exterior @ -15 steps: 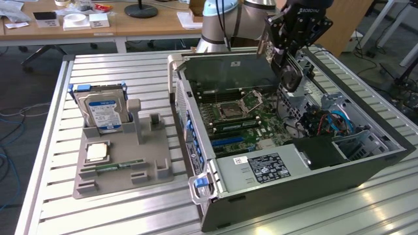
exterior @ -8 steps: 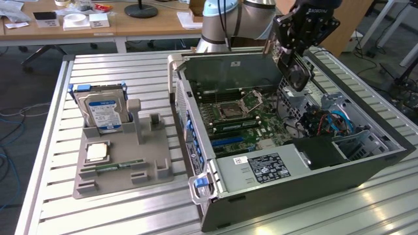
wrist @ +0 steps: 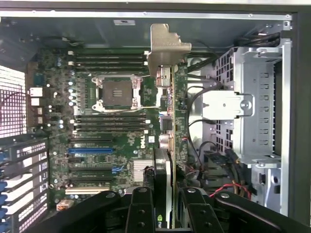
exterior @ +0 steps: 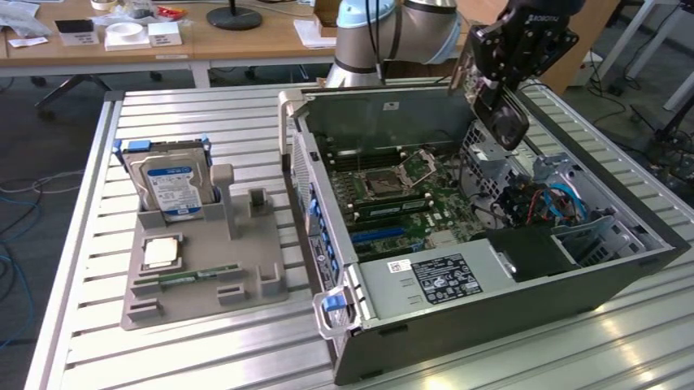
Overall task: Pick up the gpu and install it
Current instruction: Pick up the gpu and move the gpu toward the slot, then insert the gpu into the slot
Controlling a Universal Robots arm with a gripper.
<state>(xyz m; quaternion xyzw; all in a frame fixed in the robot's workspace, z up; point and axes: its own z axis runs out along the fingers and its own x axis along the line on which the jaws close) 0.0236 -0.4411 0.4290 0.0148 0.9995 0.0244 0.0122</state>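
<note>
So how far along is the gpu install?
Pickup is done: the gripper is shut on the gpu, off the tray. In hand: it hangs over the open case. Left: it is not yet seated on the motherboard.

Slatted metal table (exterior: pixel 195 349); wooden desks (exterior: pixel 217 45) behind (cluttered); dark floor (exterior: pixel 44 146).

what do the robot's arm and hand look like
The arm is silver-grey round tubing with pale blue joint caps. The hand is black and blocky, with small white lettering on its body. Its fingers are black linked bars with small round pins.
</note>
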